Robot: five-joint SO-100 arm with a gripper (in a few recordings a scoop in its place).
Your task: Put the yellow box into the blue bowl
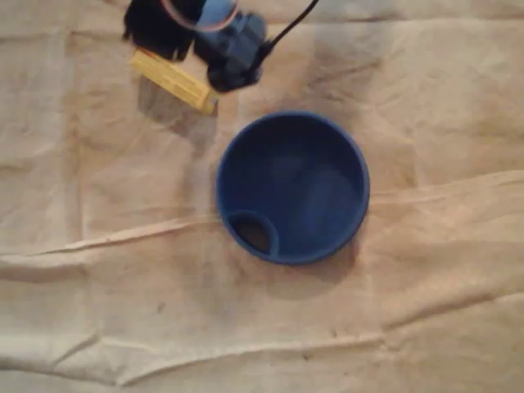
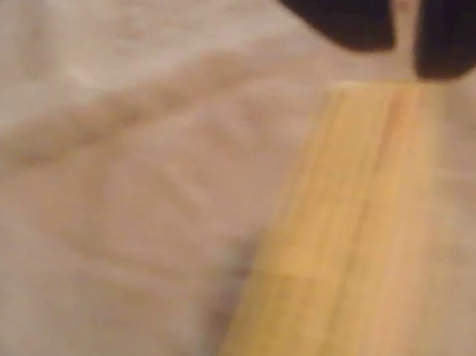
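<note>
Black two-finger gripper (image 2: 403,52) is empty, just off one end of the long yellow ribbed box (image 1: 173,80), which seems to be resting on the creased beige cloth (image 1: 98,246). Seen from overhead, the box axis runs 10-to-4 o'clock. The round blue plastic bowl (image 1: 348,151) lies at 5 o'clock from it, near but apart.

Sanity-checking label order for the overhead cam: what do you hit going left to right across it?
yellow box → blue bowl. The arm overlaps the box, so it is left out of the order.
</note>
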